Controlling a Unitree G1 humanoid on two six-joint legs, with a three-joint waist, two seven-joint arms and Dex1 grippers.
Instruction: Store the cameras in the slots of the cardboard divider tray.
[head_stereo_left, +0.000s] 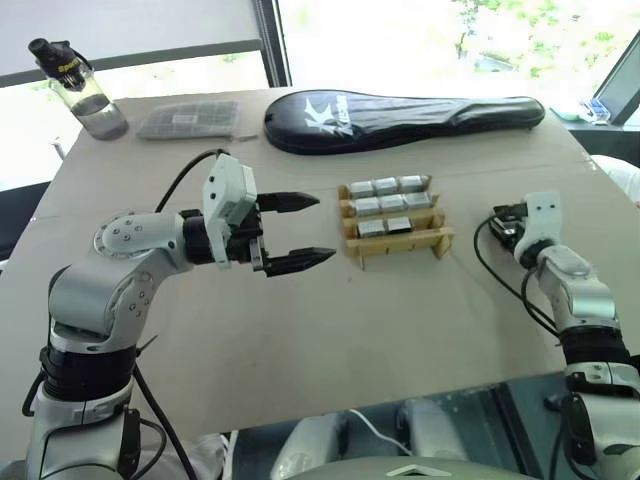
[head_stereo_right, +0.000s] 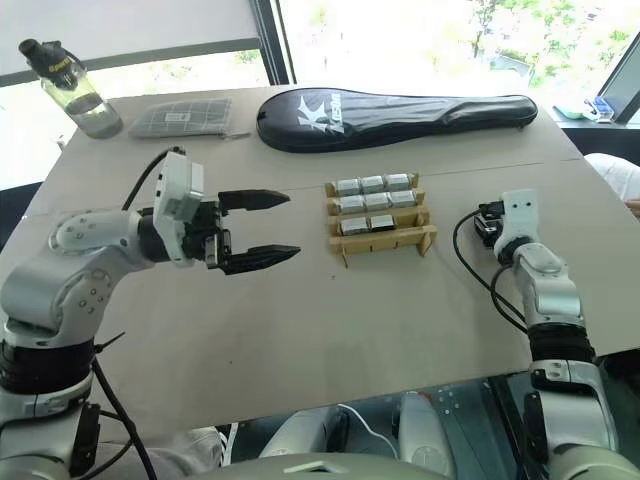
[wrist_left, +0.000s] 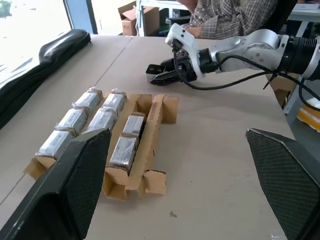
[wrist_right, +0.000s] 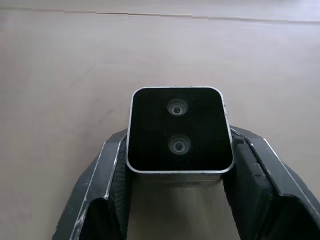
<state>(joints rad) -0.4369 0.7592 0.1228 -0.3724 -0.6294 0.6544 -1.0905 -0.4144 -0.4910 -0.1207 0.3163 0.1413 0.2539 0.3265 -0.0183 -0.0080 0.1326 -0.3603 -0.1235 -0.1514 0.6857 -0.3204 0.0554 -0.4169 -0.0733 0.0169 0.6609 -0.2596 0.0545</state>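
the cardboard divider tray (head_stereo_left: 395, 225) sits near the middle of the brown table (head_stereo_left: 300, 320), with silver-grey cameras (head_stereo_left: 385, 204) lying in its slots: three in the far row, three in the middle row and two in the nearest row. the left gripper (head_stereo_left: 300, 232) hangs above the table just to the left of the tray, pointing toward it, its two black fingers spread wide with nothing between them. the right gripper (wrist_right: 177, 165) is low over the table to the right of the tray, and its jaws pinch one more camera (wrist_right: 179, 130) by its two sides, the black face with two small lenses turned toward the wrist. at the far edge of the table lie a long black racket case (head_stereo_left: 400, 118), a flat grey gridded pack (head_stereo_left: 188, 120) and a clear water bottle (head_stereo_left: 85, 90).
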